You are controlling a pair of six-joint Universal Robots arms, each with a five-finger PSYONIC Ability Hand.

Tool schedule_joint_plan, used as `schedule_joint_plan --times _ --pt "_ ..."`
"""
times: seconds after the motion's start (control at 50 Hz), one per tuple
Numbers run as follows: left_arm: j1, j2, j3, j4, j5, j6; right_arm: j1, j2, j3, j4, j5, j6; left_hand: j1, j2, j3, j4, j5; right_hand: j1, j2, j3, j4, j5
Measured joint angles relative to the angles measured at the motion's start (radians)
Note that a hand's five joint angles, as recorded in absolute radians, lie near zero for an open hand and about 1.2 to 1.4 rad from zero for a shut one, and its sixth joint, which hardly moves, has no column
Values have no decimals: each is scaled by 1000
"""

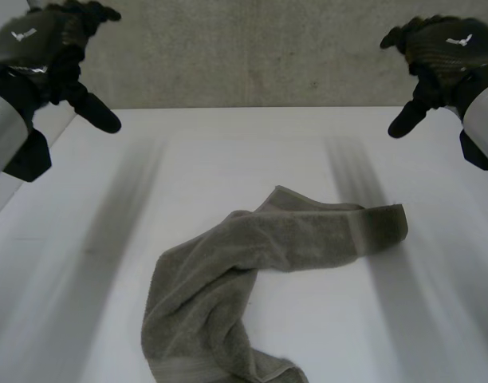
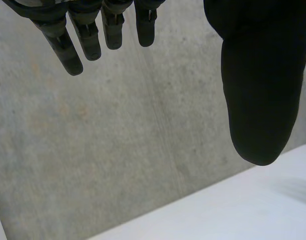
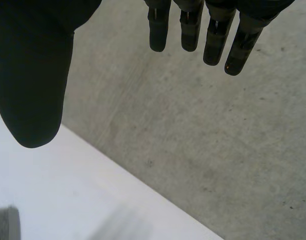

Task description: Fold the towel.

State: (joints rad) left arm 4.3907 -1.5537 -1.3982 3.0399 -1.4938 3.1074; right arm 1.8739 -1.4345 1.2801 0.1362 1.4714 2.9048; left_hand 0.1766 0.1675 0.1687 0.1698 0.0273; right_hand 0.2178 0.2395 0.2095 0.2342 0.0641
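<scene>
white table (image 1: 252,152), crumpled grey-green towel (image 1: 228,279) on it

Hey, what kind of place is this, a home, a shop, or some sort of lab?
Probably a robot lab or test bench, not a home: a bare white table against a plain concrete wall, a single crumpled towel on it, and the black left hand and right hand held open above.

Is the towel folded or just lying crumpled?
Crumpled, not folded: the towel lies twisted and bunched on the table. The left hand and right hand hang open, apart from it.
</scene>
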Motion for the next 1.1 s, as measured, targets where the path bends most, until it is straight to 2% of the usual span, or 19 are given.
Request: schedule_joint_plan --times 0.14,0.24,0.38,0.52,0.66,0.8,0.96,1.04,1.1 --pt "-1 -114 33 -49 -4 -1 8 83 -12 35 -29 -110 0 2 0 0 0 0 0 0 0 0" --pt "1 -247 33 -142 -11 -5 36 186 -41 96 -70 -145 0 2 0 0 0 0 0 0 0 0" --pt "8 -331 -56 -214 -11 -11 85 363 -88 139 -184 -117 0 2 0 0 0 0 0 0 0 0" --pt "0 -327 -224 -105 -19 -9 100 534 -158 135 -255 -78 0 2 0 0 0 0 0 0 0 0" --pt "-60 -352 -307 1 -69 -2 107 653 -224 129 -253 -67 0 3 1 0 0 5 5 45 18 27" --pt "-110 -429 -276 21 -125 1 108 711 -266 118 -245 -72 4 21 19 17 0 266 322 353 320 295" --pt "-117 -498 -228 18 -136 2 108 719 -271 83 -243 -75 17 31 30 28 1 702 908 924 914 857" --pt "-116 -509 -216 23 -134 2 107 708 -270 71 -241 -75 32 41 40 39 3 704 927 954 951 887" --pt "-118 -513 -207 31 -133 2 106 650 -259 48 -239 -71 71 83 82 81 46 704 927 954 951 890"
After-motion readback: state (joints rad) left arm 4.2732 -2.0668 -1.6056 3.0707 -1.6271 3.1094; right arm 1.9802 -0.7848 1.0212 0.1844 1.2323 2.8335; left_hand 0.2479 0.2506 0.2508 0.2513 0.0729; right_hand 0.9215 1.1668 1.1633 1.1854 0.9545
